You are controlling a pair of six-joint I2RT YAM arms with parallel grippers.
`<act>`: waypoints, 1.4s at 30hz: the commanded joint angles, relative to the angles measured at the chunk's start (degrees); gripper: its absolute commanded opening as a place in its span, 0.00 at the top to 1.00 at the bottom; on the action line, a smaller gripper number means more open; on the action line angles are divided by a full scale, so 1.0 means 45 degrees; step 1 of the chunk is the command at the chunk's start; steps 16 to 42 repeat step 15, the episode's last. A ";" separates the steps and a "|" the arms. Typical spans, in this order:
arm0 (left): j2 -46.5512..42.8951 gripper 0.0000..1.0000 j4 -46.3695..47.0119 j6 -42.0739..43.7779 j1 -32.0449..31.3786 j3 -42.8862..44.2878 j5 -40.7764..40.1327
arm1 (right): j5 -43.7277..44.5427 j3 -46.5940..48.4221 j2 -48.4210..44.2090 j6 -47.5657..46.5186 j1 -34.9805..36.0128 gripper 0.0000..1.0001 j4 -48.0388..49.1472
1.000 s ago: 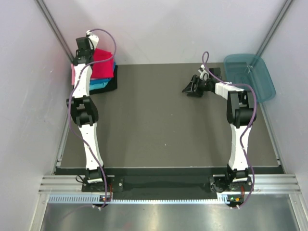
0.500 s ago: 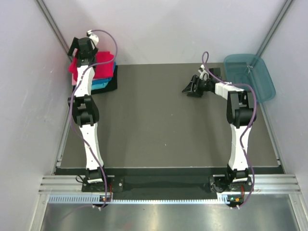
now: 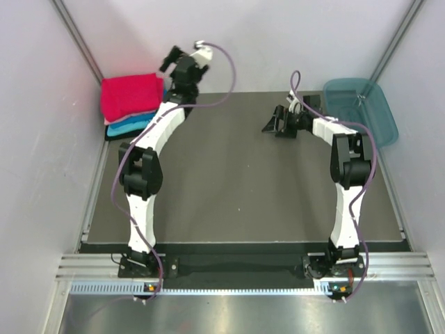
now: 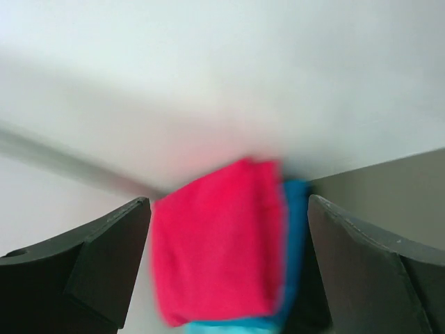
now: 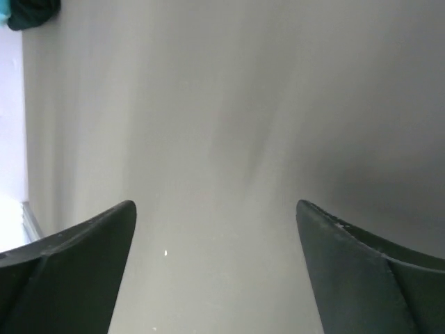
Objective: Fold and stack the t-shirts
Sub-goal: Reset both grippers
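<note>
Left fingers point(image 3: 172, 59) spread | right fingers point(image 3: 272, 124) spread (both bare) | t-shirts point(image 3: 130, 95) stacked at table point(image 3: 229, 181) corner

Even, bright, diffuse light is seen in the overhead view, with only faint shadows cast under the arms and mild glare on the metal strip along the near edge. The left wrist view is heavily blurred; the red t-shirt point(image 4: 219, 240) is smeared. The right wrist view is soft, streaked and dimmer toward its right side.
</note>
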 commanded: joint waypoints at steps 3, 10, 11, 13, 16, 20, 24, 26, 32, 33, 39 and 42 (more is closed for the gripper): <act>-0.3023 0.01 -0.3717 -0.6670 -0.0563 -0.1452 0.1991 | 0.2943 0.0749 -0.2342 -0.1610 0.0369 0.00 -0.0829; -0.3378 0.01 -0.5363 -0.9524 -0.0642 -0.4189 0.5391 | 0.7264 -0.0535 -0.4177 -0.1455 0.0956 0.00 -0.1341; -0.3338 0.01 -0.5422 -0.9781 -0.0642 -0.4269 0.5704 | 0.7325 -0.0828 -0.4644 -0.1533 0.1015 0.00 -0.1262; -0.3280 0.01 -0.5306 -0.9881 -0.0661 -0.4504 0.6213 | 0.7771 -0.1629 -0.5114 -0.1650 0.1074 0.00 -0.0989; -0.3221 0.01 -0.5286 -1.0037 -0.0681 -0.4408 0.6293 | 0.8086 -0.2195 -0.5643 -0.1806 0.1171 0.00 -0.0891; -0.3221 0.01 -0.5286 -1.0037 -0.0681 -0.4408 0.6293 | 0.8086 -0.2195 -0.5643 -0.1806 0.1171 0.00 -0.0891; -0.3221 0.01 -0.5286 -1.0037 -0.0681 -0.4408 0.6293 | 0.8086 -0.2195 -0.5643 -0.1806 0.1171 0.00 -0.0891; -0.3221 0.01 -0.5286 -1.0037 -0.0681 -0.4408 0.6293 | 0.8086 -0.2195 -0.5643 -0.1806 0.1171 0.00 -0.0891; -0.3221 0.01 -0.5286 -1.0037 -0.0681 -0.4408 0.6293 | 0.8086 -0.2195 -0.5643 -0.1806 0.1171 0.00 -0.0891; -0.3221 0.01 -0.5286 -1.0037 -0.0681 -0.4408 0.6293 | 0.8086 -0.2195 -0.5643 -0.1806 0.1171 0.00 -0.0891; -0.3221 0.01 -0.5286 -1.0037 -0.0681 -0.4408 0.6293 | 0.8086 -0.2195 -0.5643 -0.1806 0.1171 0.00 -0.0891; -0.3221 0.01 -0.5286 -1.0037 -0.0681 -0.4408 0.6293 | 0.8086 -0.2195 -0.5643 -0.1806 0.1171 0.00 -0.0891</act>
